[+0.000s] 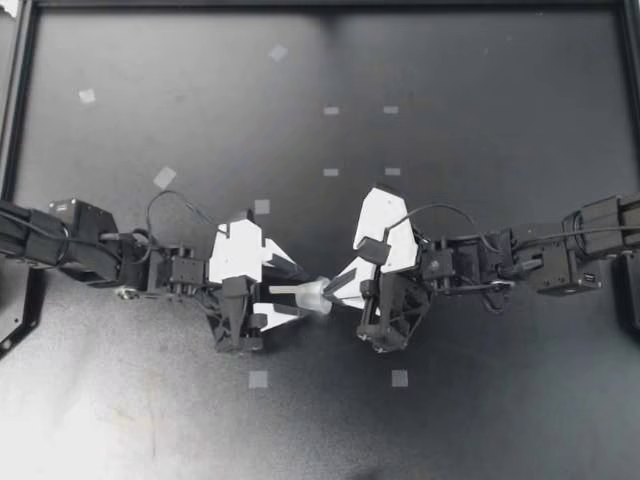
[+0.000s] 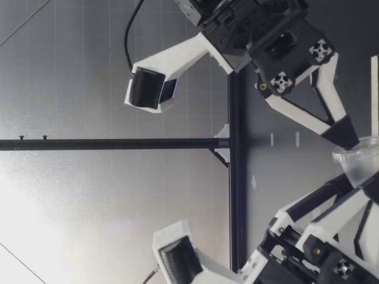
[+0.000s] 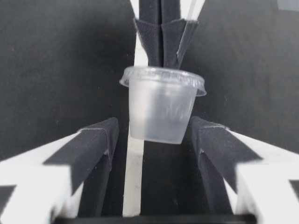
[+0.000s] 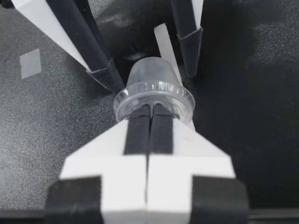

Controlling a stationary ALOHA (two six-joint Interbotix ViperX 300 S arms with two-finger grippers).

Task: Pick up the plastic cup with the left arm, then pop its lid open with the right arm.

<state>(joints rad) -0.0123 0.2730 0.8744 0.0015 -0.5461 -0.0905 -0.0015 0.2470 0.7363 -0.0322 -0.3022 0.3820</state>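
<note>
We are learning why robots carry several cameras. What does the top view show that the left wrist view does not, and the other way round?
Only the top view: the left gripper and right gripper reaching in from opposite sides, and the table with its black rim.
Only the left wrist view: the cup close up, with its cloudy wall and rim, and a gap beside one of the left gripper's fingers.
Both: the right gripper pinched shut at the cup's rim, and the cup between the left gripper's open fingers.
</note>
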